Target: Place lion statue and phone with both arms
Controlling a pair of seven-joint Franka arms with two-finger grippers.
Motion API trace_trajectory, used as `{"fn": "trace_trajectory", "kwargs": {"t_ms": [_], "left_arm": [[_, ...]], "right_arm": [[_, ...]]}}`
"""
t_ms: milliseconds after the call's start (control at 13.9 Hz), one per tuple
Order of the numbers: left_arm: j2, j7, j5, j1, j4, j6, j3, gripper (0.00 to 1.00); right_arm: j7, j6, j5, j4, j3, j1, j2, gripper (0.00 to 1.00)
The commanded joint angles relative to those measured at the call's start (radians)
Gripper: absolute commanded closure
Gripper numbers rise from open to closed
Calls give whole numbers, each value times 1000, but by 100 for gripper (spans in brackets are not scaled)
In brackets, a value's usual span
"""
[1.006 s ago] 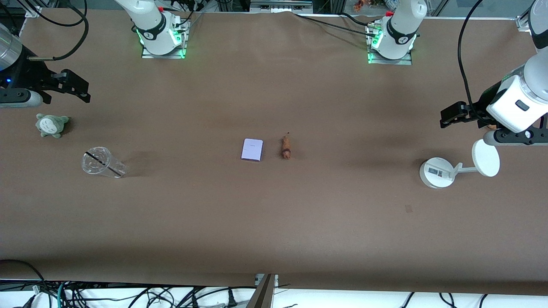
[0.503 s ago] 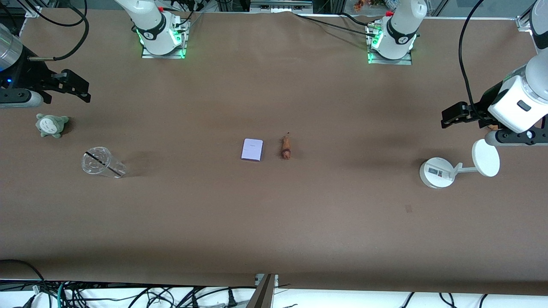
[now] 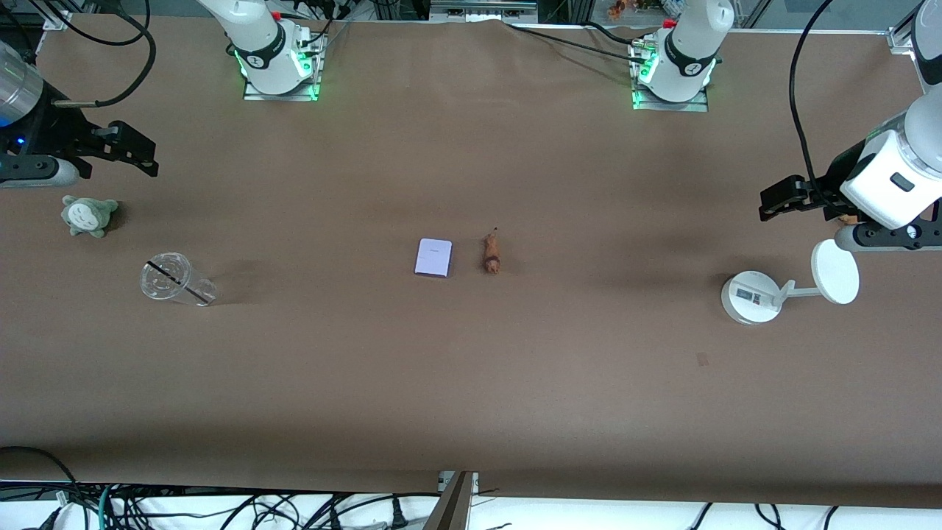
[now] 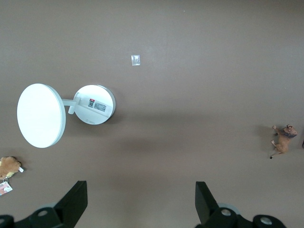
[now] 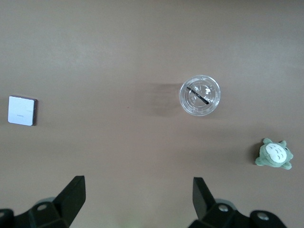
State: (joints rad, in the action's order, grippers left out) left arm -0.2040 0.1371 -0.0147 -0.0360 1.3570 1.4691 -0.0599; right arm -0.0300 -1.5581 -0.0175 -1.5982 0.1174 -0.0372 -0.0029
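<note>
The lion statue [image 3: 491, 254], a tiny orange-brown figurine, lies at the table's middle; it also shows in the left wrist view [image 4: 284, 138]. The pale lavender phone [image 3: 433, 258] lies flat beside it, toward the right arm's end, and shows in the right wrist view [image 5: 22, 110]. My left gripper [image 3: 780, 199] is open and empty, up over the table's left-arm end near the white stand; in its wrist view [image 4: 141, 199] the jaws stand wide apart. My right gripper [image 3: 132, 151] is open and empty over the right-arm end; its wrist view [image 5: 137, 197] shows bare table between the jaws.
A white round-based stand with a disc [image 3: 752, 296] stands at the left arm's end. A brown plush with a tag [image 4: 8, 167] lies near it. A clear plastic cup [image 3: 175, 280] and a grey-green plush [image 3: 88, 215] lie at the right arm's end.
Both grippers have drifted very slightly; the lion statue and phone have not moved.
</note>
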Motion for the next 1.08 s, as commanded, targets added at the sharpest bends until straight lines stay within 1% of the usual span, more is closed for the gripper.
{"fn": "trace_trajectory", "kwargs": {"t_ms": [0,431,575,719,862,934,1006], "left_arm": [[-26,-19,-10,-1,-30,-10,2,0],[-106,-5,-5,-31,-25,-10,-1,0],[-139,-4,-48,-33,-26,5,-5,0],[-192,44,-79,-89,-13,107,-3,0],[-247,167,-74,-180,-18,175,-3,0],[-282,221,-80,-214,-19,233,-3,0],[-320,266,-80,-249,-19,305,-3,0]], "right_arm": [[1,7,1,-20,10,-9,-8,0],[4,6,1,-37,11,-9,-8,0],[4,6,1,-39,11,-6,-8,0],[-11,6,1,-31,36,3,-6,0],[-54,0,1,-28,42,35,-2,0],[-94,-11,5,-28,44,55,6,0],[-125,-13,30,-17,44,78,33,0]]}}
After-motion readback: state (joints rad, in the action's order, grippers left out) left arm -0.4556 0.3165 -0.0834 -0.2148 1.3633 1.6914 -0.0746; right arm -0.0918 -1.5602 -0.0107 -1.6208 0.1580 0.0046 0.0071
